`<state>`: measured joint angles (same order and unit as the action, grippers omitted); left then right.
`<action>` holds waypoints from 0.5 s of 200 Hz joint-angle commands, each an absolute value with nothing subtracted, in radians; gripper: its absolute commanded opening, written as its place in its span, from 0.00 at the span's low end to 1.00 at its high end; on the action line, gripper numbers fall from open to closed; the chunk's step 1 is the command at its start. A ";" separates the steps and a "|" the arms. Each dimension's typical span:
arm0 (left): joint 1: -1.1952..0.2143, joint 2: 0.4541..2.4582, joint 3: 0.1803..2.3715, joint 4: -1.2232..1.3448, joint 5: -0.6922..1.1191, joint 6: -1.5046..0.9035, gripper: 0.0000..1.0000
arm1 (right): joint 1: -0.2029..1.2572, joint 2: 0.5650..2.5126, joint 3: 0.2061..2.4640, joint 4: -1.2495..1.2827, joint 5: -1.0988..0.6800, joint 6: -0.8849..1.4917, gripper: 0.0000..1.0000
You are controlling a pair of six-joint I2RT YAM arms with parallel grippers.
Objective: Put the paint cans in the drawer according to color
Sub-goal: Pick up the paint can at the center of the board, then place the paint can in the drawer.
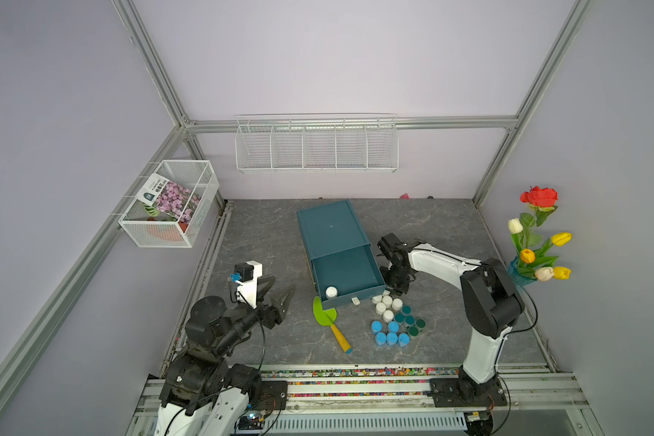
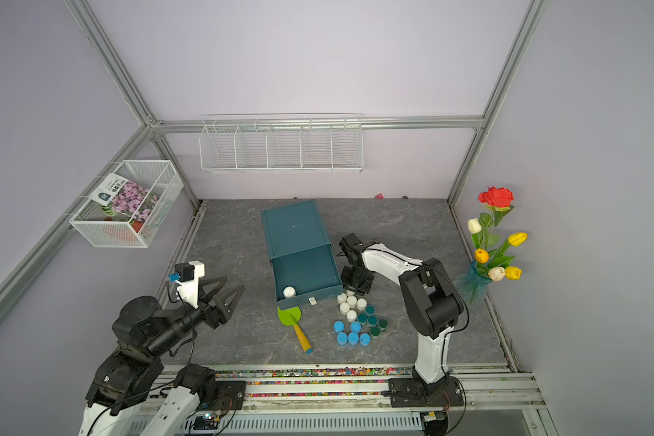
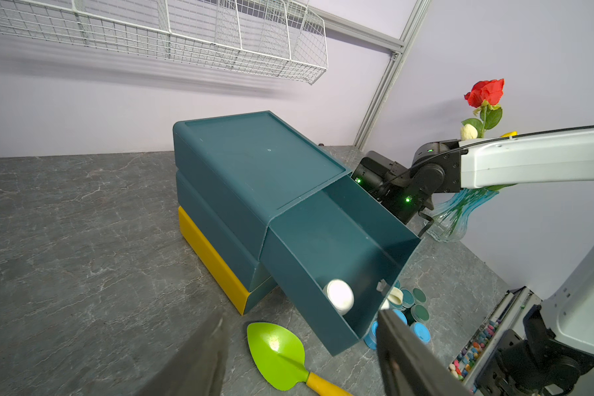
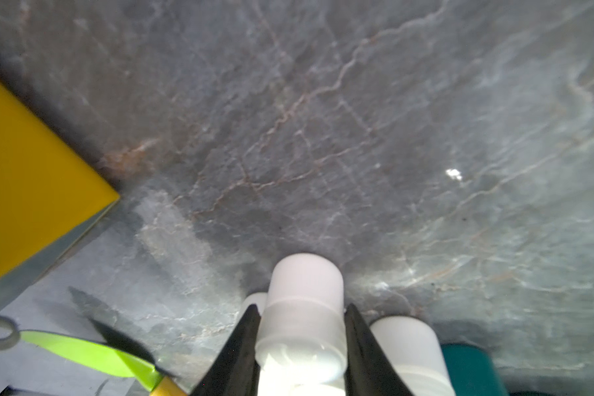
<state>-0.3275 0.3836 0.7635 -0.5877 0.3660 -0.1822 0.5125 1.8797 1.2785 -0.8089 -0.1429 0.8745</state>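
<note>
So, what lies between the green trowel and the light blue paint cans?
Only bare grey tabletop separates trowel and light blue paint cans, in both top views.

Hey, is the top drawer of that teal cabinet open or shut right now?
Open: the top drawer is pulled out of the cabinet, and one white jar sits inside.

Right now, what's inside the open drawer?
One white can by the drawer front; the visible floor is otherwise bare. The rear is covered by the cabinet.
</note>
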 commanded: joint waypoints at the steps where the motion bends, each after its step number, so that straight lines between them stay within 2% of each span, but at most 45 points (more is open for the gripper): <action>1: -0.330 0.383 0.765 -0.578 0.363 -0.189 0.71 | 0.504 1.826 1.281 -0.886 -0.043 0.860 0.22; 49: -0.330 0.378 0.770 -0.592 0.353 -0.185 0.71 | 0.520 1.589 1.370 -1.044 0.116 0.758 0.14; 73: -0.330 0.376 0.762 -0.589 0.347 -0.191 0.71 | 0.677 1.546 1.543 -1.138 0.236 0.638 0.13; 100: -0.330 0.377 0.757 -0.577 0.339 -0.193 0.71 | 0.855 1.617 1.768 -1.227 0.283 0.585 0.12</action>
<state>-0.3275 0.3832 0.7635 -0.5884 0.3553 -0.1833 0.7334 1.5654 1.6436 -1.0893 0.1905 0.6857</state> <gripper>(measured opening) 0.708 0.379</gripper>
